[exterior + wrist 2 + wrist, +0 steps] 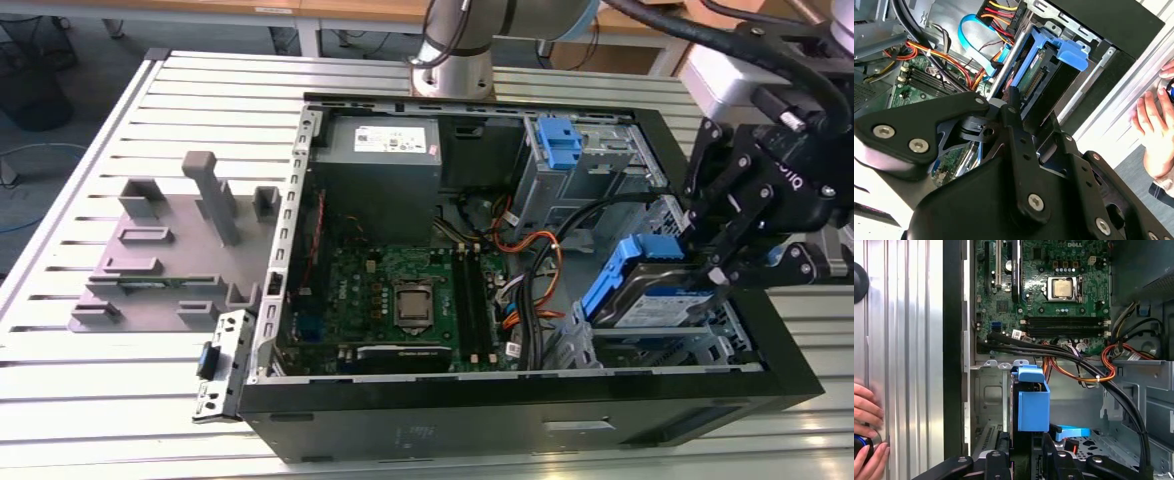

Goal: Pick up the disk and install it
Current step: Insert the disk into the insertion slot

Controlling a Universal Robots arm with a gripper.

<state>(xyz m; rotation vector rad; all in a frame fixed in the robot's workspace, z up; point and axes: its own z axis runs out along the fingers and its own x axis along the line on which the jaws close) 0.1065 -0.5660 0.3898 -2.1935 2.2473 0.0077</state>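
The disk (657, 298), a silver drive with a white-and-blue label in a blue carrier bracket, stands tilted in the drive bay at the front corner of the open computer case (747, 340), on the exterior view's right. My black gripper (705, 268) reaches down from the right and is shut on its upper end. In the first wrist view the disk (1033, 402) shows edge-on, its blue bracket rising from between my fingers (1048, 452). In the second wrist view the disk (1046, 62) points into the bay beyond my gripper (1015, 107).
A motherboard (400, 290), a grey power-supply box (380, 140) and bundled cables (534, 260) fill the case. A lone blue bracket (558, 140) sits in the far bay. A grey fixture (174, 250) stands left of the case. A person's hand (1154, 130) rests on the table beside the case.
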